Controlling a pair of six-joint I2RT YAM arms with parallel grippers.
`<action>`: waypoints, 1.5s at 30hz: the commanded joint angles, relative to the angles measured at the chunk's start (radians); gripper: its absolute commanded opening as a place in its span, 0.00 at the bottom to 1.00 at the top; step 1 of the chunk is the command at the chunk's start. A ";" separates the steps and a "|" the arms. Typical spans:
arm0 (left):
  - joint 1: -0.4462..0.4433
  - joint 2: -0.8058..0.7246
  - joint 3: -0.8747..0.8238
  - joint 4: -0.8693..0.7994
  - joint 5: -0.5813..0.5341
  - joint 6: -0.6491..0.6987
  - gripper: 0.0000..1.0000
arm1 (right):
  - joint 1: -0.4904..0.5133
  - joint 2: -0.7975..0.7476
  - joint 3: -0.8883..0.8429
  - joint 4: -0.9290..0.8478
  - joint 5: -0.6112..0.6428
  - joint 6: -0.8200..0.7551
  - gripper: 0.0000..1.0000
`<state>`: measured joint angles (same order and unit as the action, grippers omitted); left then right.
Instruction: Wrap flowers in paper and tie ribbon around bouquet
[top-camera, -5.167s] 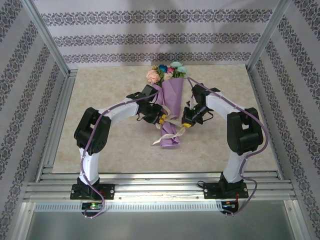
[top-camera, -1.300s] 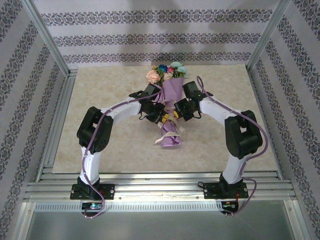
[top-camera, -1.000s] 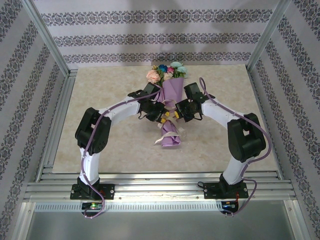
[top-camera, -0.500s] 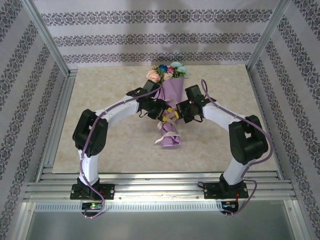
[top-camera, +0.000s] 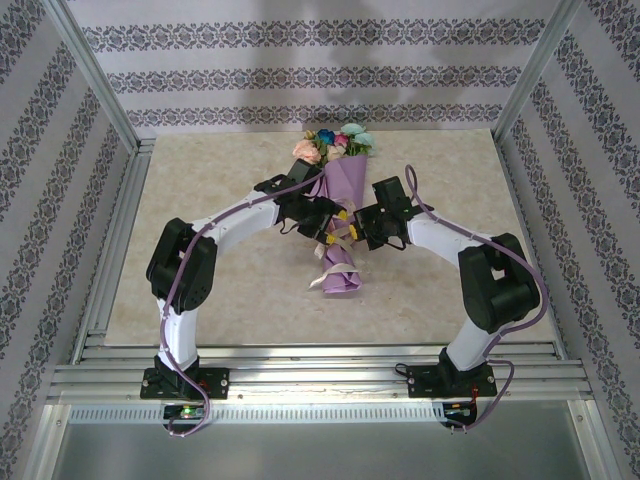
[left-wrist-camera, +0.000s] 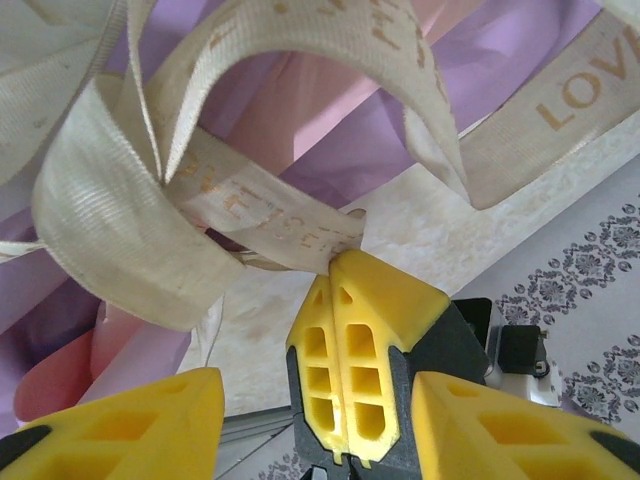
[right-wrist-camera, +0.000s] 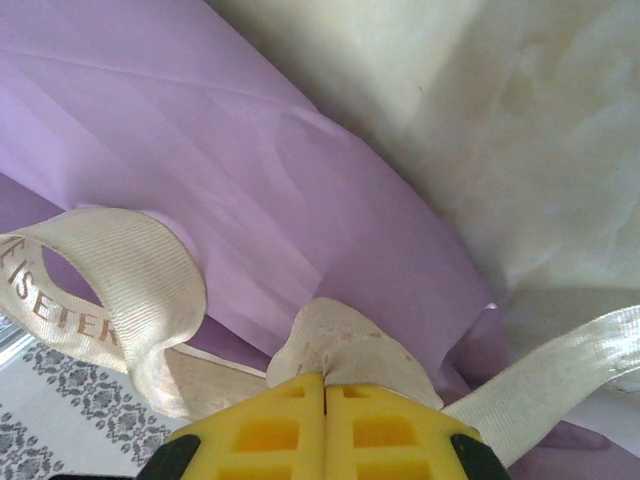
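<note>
And here's the bouquet lying mid-table, the flowers pointing at the far wall and the narrow end of the lilac paper towards the arm bases, with both arms crowded in at its waist. The right gripper is clamped tight, tips pressed together on a fold of the cream ribbon, which loops loosely over the cone. The left gripper is parted, its yellow fingers standing wide either side of the right one's closed tips, and it has hold of nothing.
</note>
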<state>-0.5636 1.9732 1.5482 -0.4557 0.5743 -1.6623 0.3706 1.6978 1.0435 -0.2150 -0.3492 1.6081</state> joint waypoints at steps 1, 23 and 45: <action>-0.006 0.011 0.000 0.005 -0.028 -0.088 0.55 | -0.001 -0.041 -0.027 0.058 -0.016 0.030 0.00; 0.025 0.064 -0.012 0.000 -0.028 -0.133 0.71 | 0.005 -0.073 -0.087 0.138 -0.071 0.057 0.00; 0.037 0.115 -0.002 0.070 -0.040 -0.155 0.47 | 0.042 -0.123 -0.154 0.163 -0.111 0.076 0.00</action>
<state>-0.5346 2.0769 1.5486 -0.4026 0.5674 -1.7401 0.3977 1.6028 0.9104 -0.0586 -0.4389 1.6741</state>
